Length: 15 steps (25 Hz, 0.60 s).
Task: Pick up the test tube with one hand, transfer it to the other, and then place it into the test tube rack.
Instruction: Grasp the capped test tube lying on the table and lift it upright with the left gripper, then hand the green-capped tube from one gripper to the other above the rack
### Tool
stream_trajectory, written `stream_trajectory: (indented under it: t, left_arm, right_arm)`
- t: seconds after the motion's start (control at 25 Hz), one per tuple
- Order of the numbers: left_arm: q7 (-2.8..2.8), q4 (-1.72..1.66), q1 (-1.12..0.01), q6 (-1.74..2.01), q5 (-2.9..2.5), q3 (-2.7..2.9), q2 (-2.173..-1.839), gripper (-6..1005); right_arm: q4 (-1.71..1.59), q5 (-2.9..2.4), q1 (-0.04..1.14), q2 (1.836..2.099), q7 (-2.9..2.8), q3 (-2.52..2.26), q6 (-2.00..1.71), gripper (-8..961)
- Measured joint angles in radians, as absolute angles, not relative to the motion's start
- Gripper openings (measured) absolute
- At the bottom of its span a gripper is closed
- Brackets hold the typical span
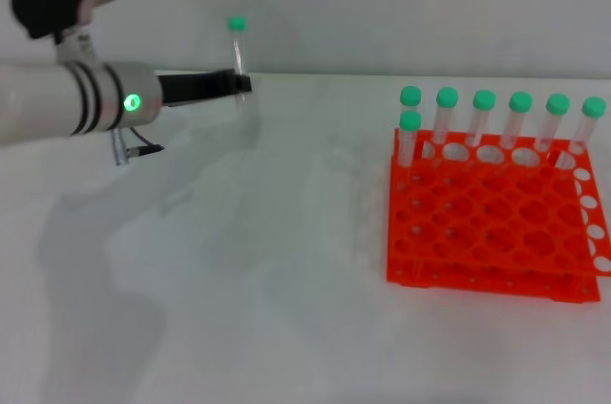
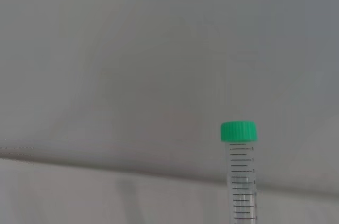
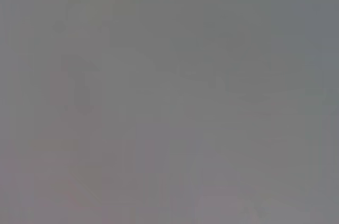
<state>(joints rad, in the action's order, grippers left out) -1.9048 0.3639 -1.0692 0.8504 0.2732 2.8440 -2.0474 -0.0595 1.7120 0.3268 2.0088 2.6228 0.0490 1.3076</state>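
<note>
My left gripper (image 1: 239, 84) is at the far left, raised above the table, shut on a clear test tube (image 1: 237, 46) with a green cap. The tube stands upright in the fingers, cap on top. It also shows in the left wrist view (image 2: 241, 171), with graduation marks on its side. The orange-red test tube rack (image 1: 492, 218) stands on the table at the right, well apart from the gripper. Several green-capped tubes (image 1: 483, 117) stand in its back row and one in the second row. My right gripper is out of view.
A white table (image 1: 267, 261) spreads between the left arm and the rack. A grey wall (image 1: 382, 3) rises behind it. The right wrist view shows only plain grey.
</note>
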Motion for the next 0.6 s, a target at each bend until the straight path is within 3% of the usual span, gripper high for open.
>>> stream_trajectory:
  t: [0.24, 0.6]
  left_arm:
    - [-1.608, 0.344, -0.908, 0.968, 0.724, 2.844, -2.073, 192]
    - [-0.921, -0.043, -0.683, 1.160, 1.173, 2.835, -2.085, 192]
  right_arm:
    - [-0.064, 1.713, 0.327, 2.007, 2.598, 0.049, 1.306, 737]
    - [-0.066, 1.743, 0.328, 2.004, 2.546, 0.052, 1.298, 735]
